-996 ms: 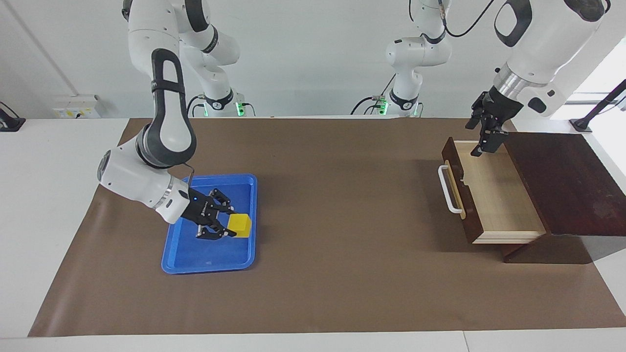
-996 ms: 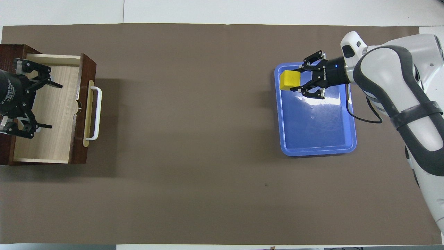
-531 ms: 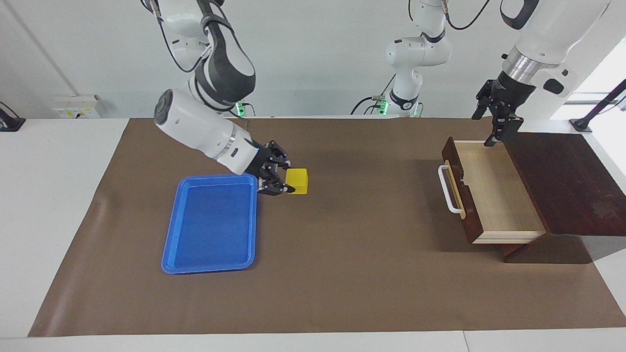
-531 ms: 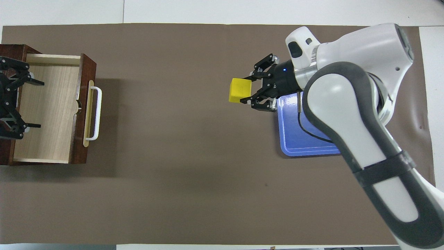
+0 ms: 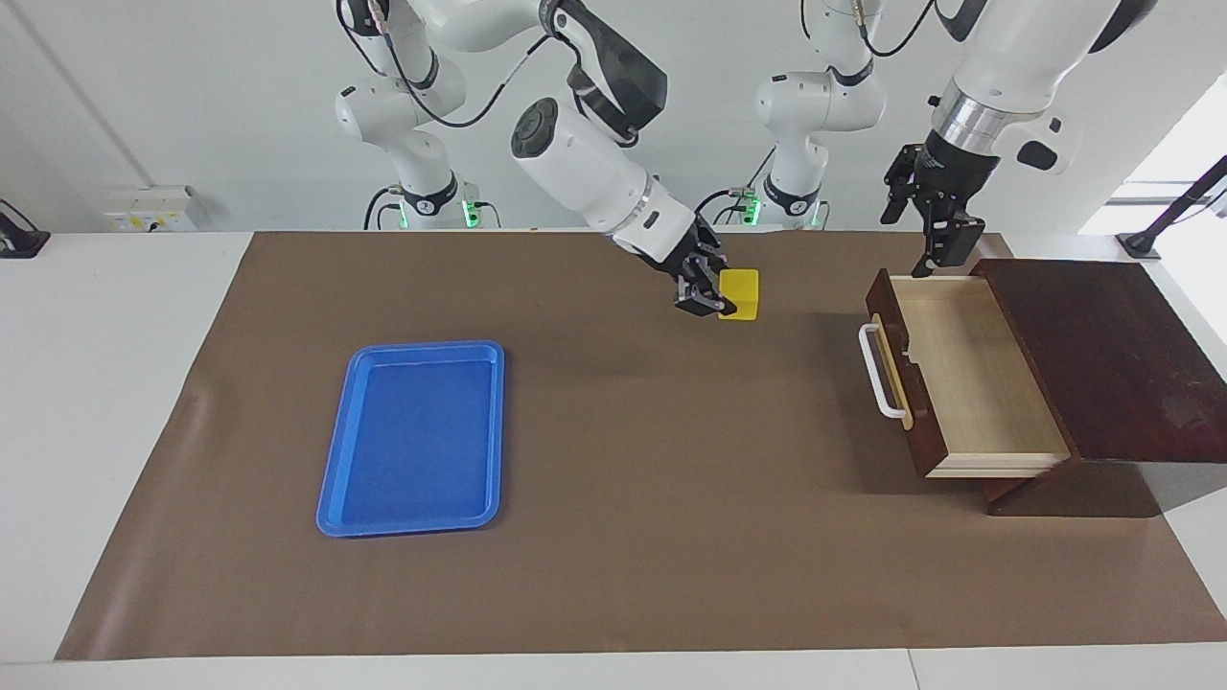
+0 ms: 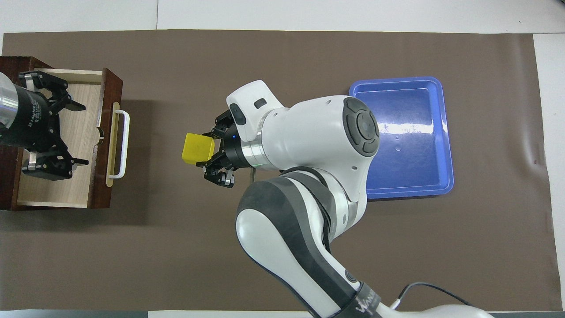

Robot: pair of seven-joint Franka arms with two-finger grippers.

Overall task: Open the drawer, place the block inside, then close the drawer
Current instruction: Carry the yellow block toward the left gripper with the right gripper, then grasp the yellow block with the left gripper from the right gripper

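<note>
Lowest in the facing view, in its lower left part, a flat blue tray (image 5: 412, 436) lies on the brown mat (image 5: 633, 575) that covers the white table (image 5: 96, 402); in the overhead view the same tray (image 6: 401, 137) sits at the right of the frame, toward the right arm's end of the table. At the right of the facing view stands the dark wooden box (image 5: 1102, 359), and the drawer (image 5: 959, 369) is pulled out of it toward the middle of the mat, its pale wood floor bare and its white bar handle (image 5: 877, 369) facing the mat's centre; in the overhead view the drawer (image 6: 66, 137) is at the left edge of the frame. Higher in the facing view, just above centre, the right gripper (image 5: 714, 287) is up in the air over bare mat between the tray and the drawer, its fingers pinched on the block (image 5: 739, 293), a small yellow cube that sticks out from the fingertips on the drawer's side; in the overhead view the block (image 6: 197, 149) shows left of centre, clear of the handle. In the upper right of the facing view the left gripper (image 5: 935, 249) hangs over the drawer's end by the box, its fingers spread wide and holding nothing; the overhead view shows this gripper (image 6: 73, 134) over the drawer's inside.
</note>
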